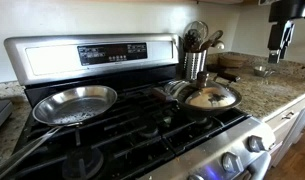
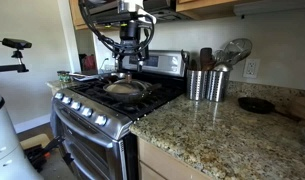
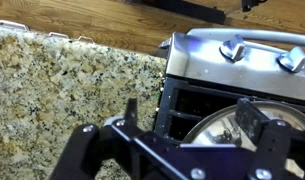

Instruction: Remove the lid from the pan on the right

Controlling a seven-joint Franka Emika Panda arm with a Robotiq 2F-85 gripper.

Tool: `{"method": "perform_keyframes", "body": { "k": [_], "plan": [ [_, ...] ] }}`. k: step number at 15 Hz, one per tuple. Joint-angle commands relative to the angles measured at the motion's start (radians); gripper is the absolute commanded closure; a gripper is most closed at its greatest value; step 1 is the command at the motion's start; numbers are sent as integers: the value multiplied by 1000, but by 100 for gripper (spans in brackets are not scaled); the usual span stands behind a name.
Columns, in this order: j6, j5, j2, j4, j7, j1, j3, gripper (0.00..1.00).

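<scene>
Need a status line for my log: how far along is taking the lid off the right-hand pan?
Done: nothing yet; the lid sits closed on the pan. In hand: the hand hangs open off to the side of it, not touching. Left: descend, grip the knob, lift the lid off and set it aside.

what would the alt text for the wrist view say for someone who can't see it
Seen from the wrist, the open gripper hangs beside a metal lid on a steel stove, its dark fingers spread apart. Speckled granite counter fills the left, and wood floor runs along the top.
</scene>
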Motion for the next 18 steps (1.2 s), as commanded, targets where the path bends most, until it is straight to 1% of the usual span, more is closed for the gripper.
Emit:
{"method": "perform_keyframes", "body": {
  "k": [1,11,15,18],
  "plan": [
    [-2,1,0,1,0,-2,2,0],
    [9,4,7,3,0,2,5,0],
    [114,7,46,17,19,22,35,0],
    [248,12,102,25,35,37,66,0]
  ]
}}
